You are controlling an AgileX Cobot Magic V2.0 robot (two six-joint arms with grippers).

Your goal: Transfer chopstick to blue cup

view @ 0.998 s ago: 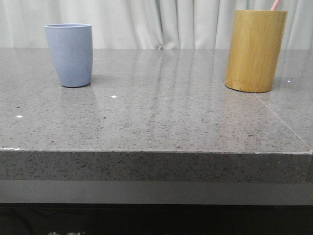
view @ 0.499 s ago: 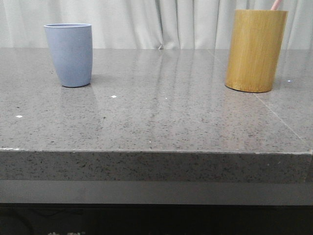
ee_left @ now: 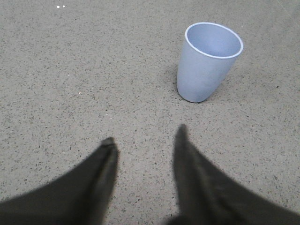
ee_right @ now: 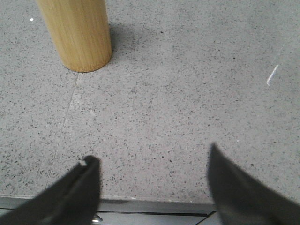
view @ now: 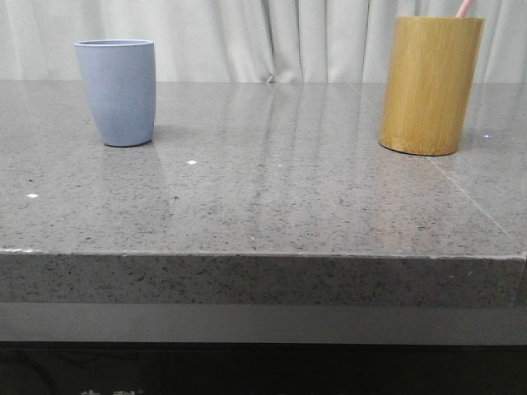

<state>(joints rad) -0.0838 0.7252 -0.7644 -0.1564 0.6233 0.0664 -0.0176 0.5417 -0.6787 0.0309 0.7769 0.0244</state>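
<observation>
The blue cup (view: 117, 90) stands upright at the table's back left; the left wrist view shows the blue cup (ee_left: 205, 65) empty inside. A pale pink chopstick (view: 464, 8) pokes out of the tall bamboo holder (view: 430, 84) at the back right, only its tip showing. My left gripper (ee_left: 145, 138) hangs open above bare table, short of the cup, nothing between its fingers. My right gripper (ee_right: 151, 157) is open wide over the table's front edge, with the bamboo holder (ee_right: 77, 33) ahead of it and apart from it.
The grey speckled stone table (view: 272, 189) stretches between cup and holder. Its front edge (view: 263, 257) drops to a dark band below. Pale curtains (view: 272, 37) close off the back.
</observation>
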